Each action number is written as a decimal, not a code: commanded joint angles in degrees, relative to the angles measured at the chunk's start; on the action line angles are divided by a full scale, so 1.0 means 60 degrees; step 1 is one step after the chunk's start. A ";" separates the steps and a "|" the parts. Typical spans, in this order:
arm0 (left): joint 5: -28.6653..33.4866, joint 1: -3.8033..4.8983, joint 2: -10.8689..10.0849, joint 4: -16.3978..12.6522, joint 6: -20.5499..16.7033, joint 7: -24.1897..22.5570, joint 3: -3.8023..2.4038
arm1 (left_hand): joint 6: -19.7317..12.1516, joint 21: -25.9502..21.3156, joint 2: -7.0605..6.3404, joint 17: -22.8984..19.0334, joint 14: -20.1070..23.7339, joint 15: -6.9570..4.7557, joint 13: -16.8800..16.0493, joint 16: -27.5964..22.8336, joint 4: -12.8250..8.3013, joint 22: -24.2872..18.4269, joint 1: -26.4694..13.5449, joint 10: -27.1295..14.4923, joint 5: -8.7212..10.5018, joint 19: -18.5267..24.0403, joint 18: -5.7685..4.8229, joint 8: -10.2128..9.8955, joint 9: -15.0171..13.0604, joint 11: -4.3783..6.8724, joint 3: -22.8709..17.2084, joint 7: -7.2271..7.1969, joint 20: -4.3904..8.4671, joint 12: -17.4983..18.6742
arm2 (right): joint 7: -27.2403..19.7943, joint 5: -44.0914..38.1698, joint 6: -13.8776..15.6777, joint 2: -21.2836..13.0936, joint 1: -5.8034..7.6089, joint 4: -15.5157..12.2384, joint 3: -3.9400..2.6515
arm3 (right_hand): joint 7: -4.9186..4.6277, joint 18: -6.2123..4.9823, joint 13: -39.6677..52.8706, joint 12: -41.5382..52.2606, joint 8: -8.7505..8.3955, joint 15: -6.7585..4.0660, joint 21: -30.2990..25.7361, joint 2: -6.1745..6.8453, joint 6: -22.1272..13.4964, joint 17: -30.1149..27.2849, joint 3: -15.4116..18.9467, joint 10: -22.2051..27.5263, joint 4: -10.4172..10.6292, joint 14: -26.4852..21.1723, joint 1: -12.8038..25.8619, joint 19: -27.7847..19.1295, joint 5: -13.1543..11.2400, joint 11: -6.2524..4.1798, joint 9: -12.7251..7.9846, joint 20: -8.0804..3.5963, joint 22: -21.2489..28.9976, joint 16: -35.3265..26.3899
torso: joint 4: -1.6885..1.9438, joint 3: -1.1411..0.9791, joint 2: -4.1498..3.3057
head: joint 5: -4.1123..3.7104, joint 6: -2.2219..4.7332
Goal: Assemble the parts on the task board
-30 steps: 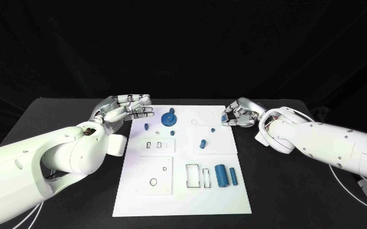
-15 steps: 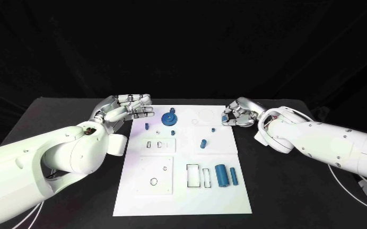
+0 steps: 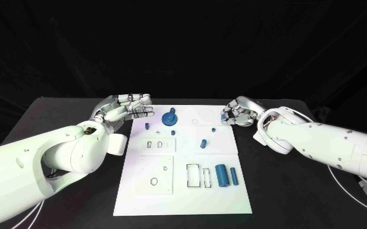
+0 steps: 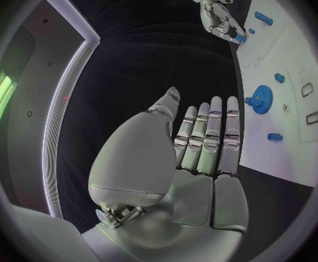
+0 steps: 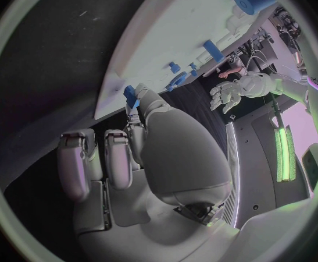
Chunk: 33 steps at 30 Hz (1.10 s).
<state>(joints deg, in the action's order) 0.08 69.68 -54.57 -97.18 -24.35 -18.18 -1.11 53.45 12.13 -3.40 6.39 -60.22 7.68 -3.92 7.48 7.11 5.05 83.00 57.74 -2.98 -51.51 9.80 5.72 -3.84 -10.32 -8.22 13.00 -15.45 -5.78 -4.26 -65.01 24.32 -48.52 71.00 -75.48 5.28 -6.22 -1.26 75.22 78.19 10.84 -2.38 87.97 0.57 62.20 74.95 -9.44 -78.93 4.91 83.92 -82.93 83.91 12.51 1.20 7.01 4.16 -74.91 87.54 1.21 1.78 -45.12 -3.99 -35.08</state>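
The right hand [image 3: 238, 113] sits at the far right corner of the task board [image 3: 183, 197], fingers curled toward the robot, and the head view shows a small blue part between them. In the right wrist view a small blue part [image 5: 130, 95] shows at one fingertip, mostly covered by the hand itself; whether it is pinched or only touched cannot be told. In the left wrist view the board [image 4: 289, 70] runs out of the circle's rim, cutting off its near end. The small blue pegs [image 3: 174, 132] near the board's far edge are too small to make out their shapes.
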 commanded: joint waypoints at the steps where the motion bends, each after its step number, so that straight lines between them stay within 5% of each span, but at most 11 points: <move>1: 0.0007 0.0008 0.0019 0.0005 0.0158 -0.0033 -0.0007 | -0.0021 -0.0052 0.0062 0.0014 0.0008 0.0062 0.0011 -0.0039 -0.0045 -0.0014 -0.0013 -0.0023 0.0014 -0.0015 0.0127 -0.0032 0.0012 -0.0018 0.0014 0.0051 -0.0035 0.0038 | 0.0275 -0.0305 0.0516 -0.0071 0.0146 -0.0461 -0.0027 | 0.0088 0.0116 0.0122 -0.0078 0.0251 -0.0023 0.0051 -0.0105 0.0011 0.1719 -0.0032 0.0029 0.0056 0.0826 0.0139 0.0773 0.0057 0.0007 0.0262 -0.0054 -0.2258 0.0021 | -0.0011 0.0012 0.0021 | 0.0037 0.0009; 8: 0.0043 0.0007 0.0136 0.0152 0.0178 -0.0024 -0.0005 | -0.0035 -0.0056 0.0058 0.0017 0.0006 0.0066 0.0012 -0.0051 -0.0048 -0.0020 -0.0039 -0.0036 0.0015 -0.0014 0.0127 -0.0048 0.0013 -0.0025 0.0027 0.0059 -0.0037 0.0052 | 0.1366 -0.1189 0.0422 -0.0039 0.0485 -0.1861 -0.0037 | 0.0075 0.0130 0.0081 -0.0122 0.0254 -0.0013 0.0093 -0.0105 -0.0058 0.1728 -0.0081 0.0056 0.0111 0.0829 0.0283 0.0810 0.0071 0.0018 0.0271 -0.0045 -0.2297 0.0024 | -0.0031 0.0016 0.0095 | 0.0087 -0.0065; 15: 0.0113 0.0005 0.0327 0.0367 0.0203 -0.0007 0.0000 | -0.0036 -0.0056 0.0059 0.0018 0.0006 0.0067 0.0012 -0.0054 -0.0044 -0.0022 -0.0053 -0.0036 0.0015 -0.0014 0.0127 -0.0050 0.0013 -0.0026 0.0033 0.0060 -0.0037 0.0055 | 0.2287 -0.1895 0.0101 0.0658 0.0543 -0.2575 -0.0015 | 0.0068 0.0142 0.0035 -0.0177 0.0260 -0.0007 0.0128 -0.0110 -0.0105 0.1721 -0.0163 0.0088 0.0143 0.0827 0.0373 0.0840 0.0198 0.0024 0.0280 -0.0037 -0.2330 0.0019 | 0.0003 0.0024 0.0208 | 0.0445 -0.0283; 21: 0.0183 0.0004 0.0483 0.0558 0.0194 0.0000 0.0029 | -0.0036 -0.0056 0.0059 0.0018 0.0005 0.0067 0.0011 -0.0055 -0.0043 -0.0022 -0.0057 -0.0035 0.0015 -0.0014 0.0127 -0.0050 0.0013 -0.0026 0.0035 0.0060 -0.0037 0.0055 | 0.2704 -0.2271 -0.0034 0.1355 0.0395 -0.2718 0.0051 | 0.0066 0.0149 0.0045 -0.0184 0.0288 -0.0004 0.0150 -0.0067 -0.0139 0.1714 -0.0284 0.0071 0.0160 0.0826 0.0476 0.0860 0.0463 0.0026 0.0301 -0.0032 -0.2352 0.0014 | 0.0054 0.0024 0.0277 | 0.0678 -0.0393; 26: 0.0199 0.0004 0.0536 0.0633 0.0168 -0.0021 0.0039 | -0.0034 -0.0057 0.0061 0.0019 0.0003 0.0068 0.0010 -0.0056 -0.0041 -0.0023 -0.0064 -0.0032 0.0015 -0.0014 0.0127 -0.0050 0.0012 -0.0025 0.0037 0.0059 -0.0037 0.0054 | 0.2860 -0.2627 -0.0106 0.1896 0.0139 -0.2580 0.0115 | 0.0062 0.0142 0.0044 -0.0189 0.0295 -0.0004 0.0128 -0.0037 -0.0150 0.1689 -0.0310 0.0070 0.0165 0.0820 0.0515 0.0842 0.0525 0.0027 0.0307 -0.0031 -0.2333 0.0000 | 0.0074 0.0048 0.0309 | 0.0703 -0.0438; 33: 0.0204 0.0004 0.0551 0.0644 0.0141 -0.0039 0.0042 | -0.0034 -0.0057 0.0061 0.0019 0.0003 0.0068 0.0010 -0.0056 -0.0041 -0.0023 -0.0064 -0.0032 0.0015 -0.0014 0.0127 -0.0050 0.0012 -0.0025 0.0037 0.0059 -0.0037 0.0054 | 0.2967 -0.2913 -0.0143 0.2421 -0.0145 -0.2245 0.0173 | 0.0056 0.0141 0.0050 -0.0186 0.0294 -0.0002 0.0127 -0.0002 -0.0166 0.1684 -0.0318 0.0064 0.0176 0.0819 0.0557 0.0841 0.0548 0.0033 0.0309 -0.0030 -0.2333 -0.0003 | 0.0058 0.0037 0.0281 | 0.0798 -0.0488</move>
<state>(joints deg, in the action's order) 0.97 69.66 -51.41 -93.21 -24.24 -18.03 -0.84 53.45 12.14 -3.40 6.43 -60.22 7.68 -3.92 7.49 7.12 4.98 83.00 57.74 -2.98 -51.51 9.80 5.72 -3.84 -10.32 -8.22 13.00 -15.45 -5.78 11.95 -79.48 24.58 -34.31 70.35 -89.28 6.29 -6.13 -1.26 74.97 76.97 10.84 -2.37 88.63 0.55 61.18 74.93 -10.62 -78.71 5.46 83.92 -79.95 83.91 15.56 1.43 6.99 4.17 -74.94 87.54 1.59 2.03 -43.38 0.62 -37.89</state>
